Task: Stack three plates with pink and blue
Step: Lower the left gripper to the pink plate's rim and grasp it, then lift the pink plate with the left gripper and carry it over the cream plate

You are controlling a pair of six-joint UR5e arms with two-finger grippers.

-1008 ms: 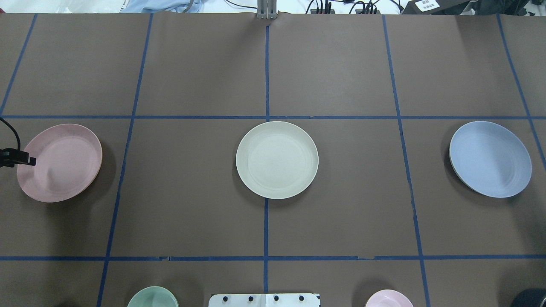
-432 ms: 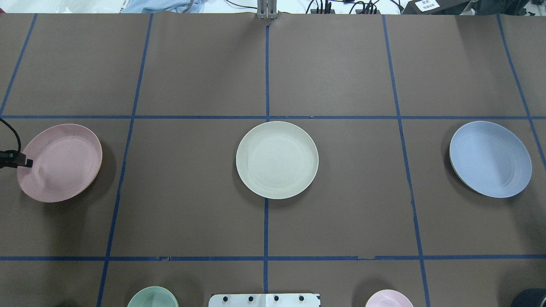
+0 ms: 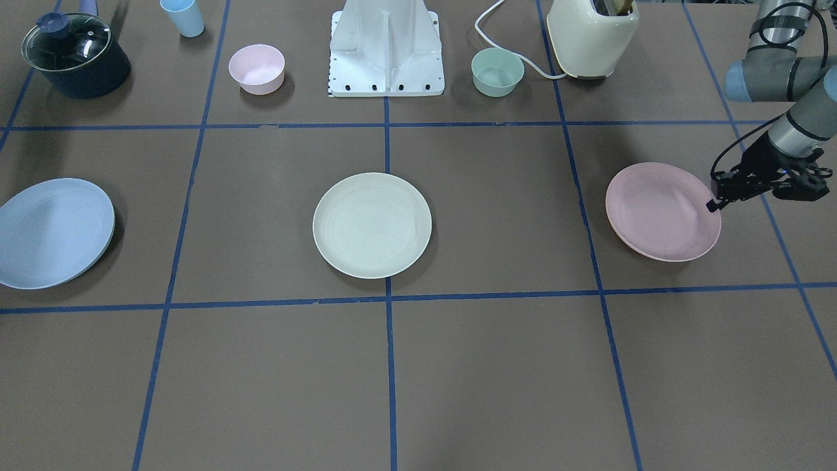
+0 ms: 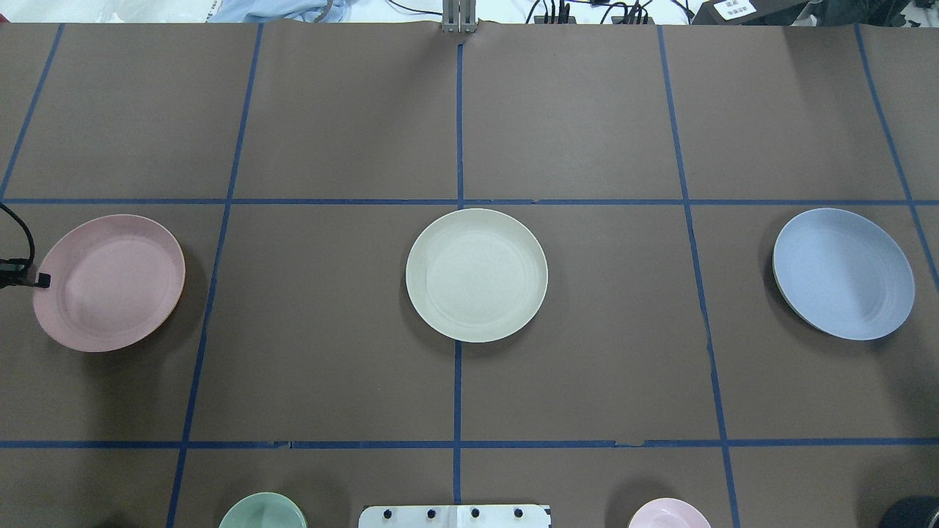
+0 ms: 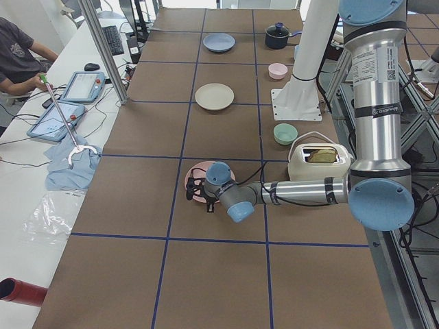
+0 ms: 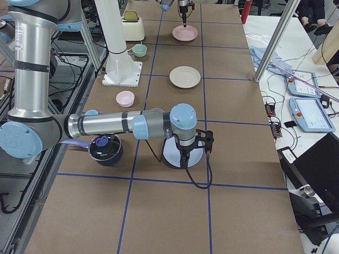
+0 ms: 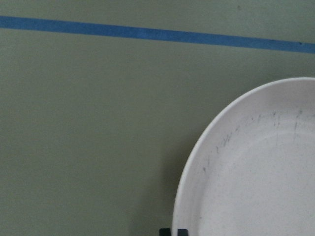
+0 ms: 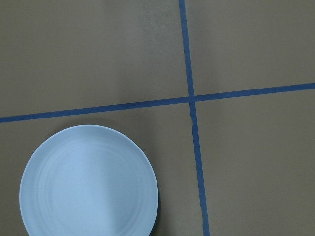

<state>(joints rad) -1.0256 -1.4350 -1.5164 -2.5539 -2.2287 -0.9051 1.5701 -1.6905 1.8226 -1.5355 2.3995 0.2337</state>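
The pale pink plate (image 3: 660, 210) lies on the table on my left side; it also shows in the overhead view (image 4: 110, 282) and the left wrist view (image 7: 256, 172). My left gripper (image 3: 711, 205) is at its outer rim, jaws shut on the rim. The cream plate (image 4: 477, 275) lies at the table's middle. The light blue plate (image 4: 843, 273) lies on my right side and shows in the right wrist view (image 8: 88, 182). My right gripper (image 6: 184, 161) hangs over the blue plate, open.
Along the robot's side stand a dark lidded pot (image 3: 75, 55), a light blue cup (image 3: 183, 16), a small pink bowl (image 3: 256, 67), the robot base (image 3: 386, 46), a green bowl (image 3: 497, 70) and a cream toaster (image 3: 592, 36).
The left gripper has closed on the pink plate's outer rim. The pink plate has shifted slightly toward the table's middle. The other plates have not moved.
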